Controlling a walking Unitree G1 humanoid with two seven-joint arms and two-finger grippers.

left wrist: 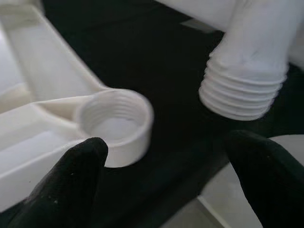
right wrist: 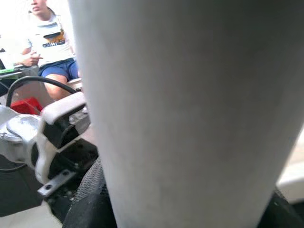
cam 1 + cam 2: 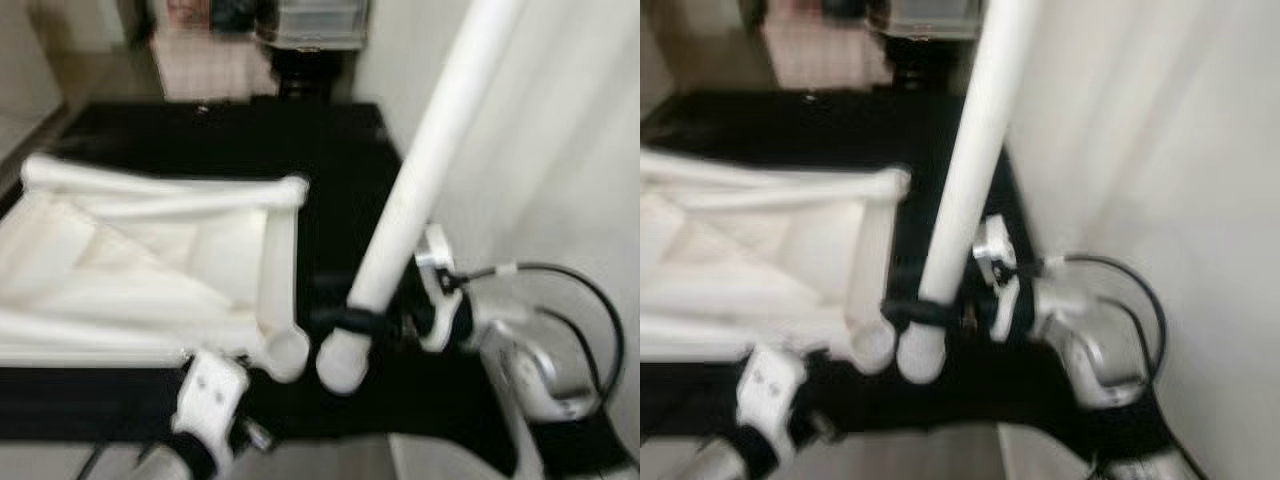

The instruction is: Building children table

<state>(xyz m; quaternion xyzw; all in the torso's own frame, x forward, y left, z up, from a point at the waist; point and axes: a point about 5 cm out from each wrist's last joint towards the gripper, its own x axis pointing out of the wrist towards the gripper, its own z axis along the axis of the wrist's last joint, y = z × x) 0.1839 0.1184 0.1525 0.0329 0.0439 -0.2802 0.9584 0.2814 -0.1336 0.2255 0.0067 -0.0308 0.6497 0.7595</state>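
White moulded plastic, the table leg (image 3: pixel 420 190) looks light, stiff and slick, so keep your right gripper (image 3: pixel 362 322) clamped low on it, just above its threaded end (image 1: pixel 244 90). That end hangs just beside the tabletop's corner socket (image 1: pixel 115 124), where your left gripper (image 1: pixel 166 166) waits with fingers spread.

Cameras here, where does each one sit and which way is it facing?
Left eye, right eye: on the head, looking down at the upturned table top on a black mat; both arms show.
Left wrist: along the open left gripper, facing the threaded socket.
Right wrist: pressed close to the table leg the right gripper holds; a person sits behind.
Shared: leg's threaded end.
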